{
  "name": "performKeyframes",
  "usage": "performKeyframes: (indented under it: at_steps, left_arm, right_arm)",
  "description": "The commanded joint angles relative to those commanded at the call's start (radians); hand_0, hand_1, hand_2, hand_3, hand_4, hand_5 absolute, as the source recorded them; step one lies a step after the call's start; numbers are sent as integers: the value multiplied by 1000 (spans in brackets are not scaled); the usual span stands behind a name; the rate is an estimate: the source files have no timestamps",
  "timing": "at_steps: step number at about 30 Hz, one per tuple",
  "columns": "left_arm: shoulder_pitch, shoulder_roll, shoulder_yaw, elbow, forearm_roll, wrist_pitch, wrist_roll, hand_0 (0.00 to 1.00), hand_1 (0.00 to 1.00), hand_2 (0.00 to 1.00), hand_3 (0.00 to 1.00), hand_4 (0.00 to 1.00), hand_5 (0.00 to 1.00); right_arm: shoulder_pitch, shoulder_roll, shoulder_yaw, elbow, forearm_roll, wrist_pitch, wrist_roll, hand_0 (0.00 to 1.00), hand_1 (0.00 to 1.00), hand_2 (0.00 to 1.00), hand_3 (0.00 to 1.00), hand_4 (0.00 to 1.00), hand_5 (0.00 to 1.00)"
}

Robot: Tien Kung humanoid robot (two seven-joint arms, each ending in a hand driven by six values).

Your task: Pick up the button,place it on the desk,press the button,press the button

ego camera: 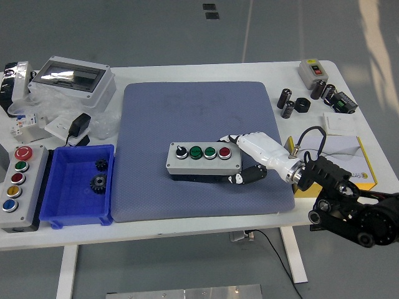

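The right hand (249, 159) has its fingers (244, 177) clamped on the button box (203, 161), which sits around the middle of the blue mat (187, 112); bare mat extends behind it.

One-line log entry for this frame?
right hand | shut on button box | box on blue mat | buttons unpressed | left arm absent
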Motion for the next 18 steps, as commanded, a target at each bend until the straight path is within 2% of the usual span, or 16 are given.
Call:
performKeyframes:
  at_steps: [2, 3, 8, 9, 14, 15, 18]
  left_arm:
    - [0, -1, -1, 0, 2, 0, 0, 627, 515, 531, 592, 610, 219]
    - [1, -1, -2, 0, 2, 0, 1, 627, 514, 531, 591, 611, 221]
    - [2, -2, -3, 0, 3, 0, 1, 627, 514, 531, 591, 611, 221]
    - [2, -3, -3, 0, 3, 0, 1, 627, 515, 531, 592, 610, 220]
    - [2, -3, -1, 0, 1, -1, 1, 627, 515, 531, 592, 610, 220]
    - [2, -3, -1, 0, 1, -1, 1, 627, 516, 531, 591, 611, 221]
    - [1, -2, 0, 0, 0, -1, 1, 627, 516, 531, 591, 611, 221]
  right_arm:
    - [-5, 4, 3, -6, -18, 6, -6, 137, 286, 327, 249, 2, 2]
    - [-7, 6, 4, -8, -24, 9, -8, 267, 351, 356, 261, 7, 2]
    - [-12, 8, 14, -14, -32, 9, -4, 267, 351, 356, 261, 7, 2]
    - [-13, 8, 15, -15, -30, 9, -2, 523, 559, 550, 496, 163, 2]
    - [-13, 4, 18, -18, -14, 10, 6, 523, 559, 550, 496, 163, 2]
    - [-13, 3, 20, -17, -9, 12, 8, 705, 690, 700, 686, 66, 2]
    - [-13, -1, 24, -17, 13, 20, 16, 705, 690, 700, 686, 66, 2]
